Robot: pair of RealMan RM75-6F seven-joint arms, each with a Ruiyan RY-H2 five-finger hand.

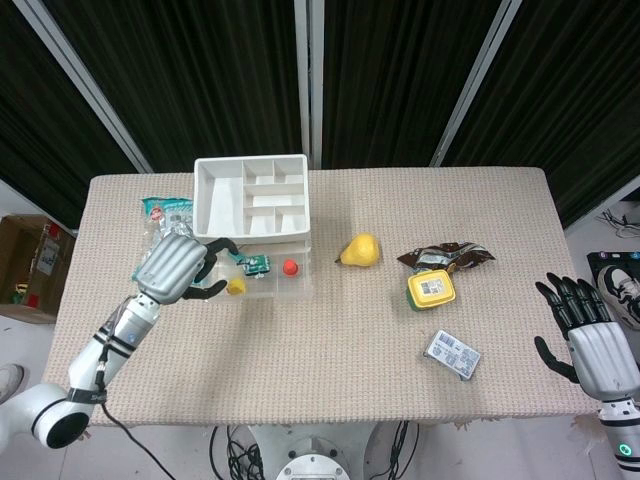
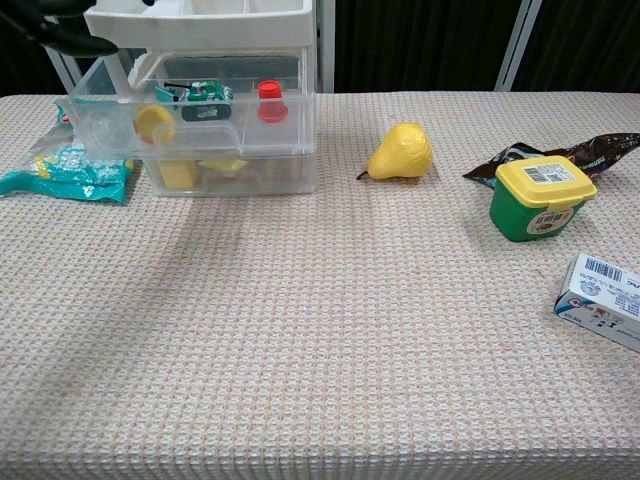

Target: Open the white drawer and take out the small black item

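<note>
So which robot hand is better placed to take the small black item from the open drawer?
The left robot hand: it hovers right at the open drawer, fingers apart. The right robot hand is open at the table's right edge, beyond the small box.

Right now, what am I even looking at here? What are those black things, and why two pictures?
It is a two-armed robot at a table, steered by a person. The black things are its hands. One picture looks down from its head, the other looks forward from its chest. The left hand hovers by the open clear drawer of a white organizer; it seems to hold nothing. The right hand waits open beside the table's edge. In the drawer lie a green and black item, a red cap and a yellow piece. On the cloth are a pear, a snack bag, a dark wrapper, a yellow-lidded tub and a small box.
</note>
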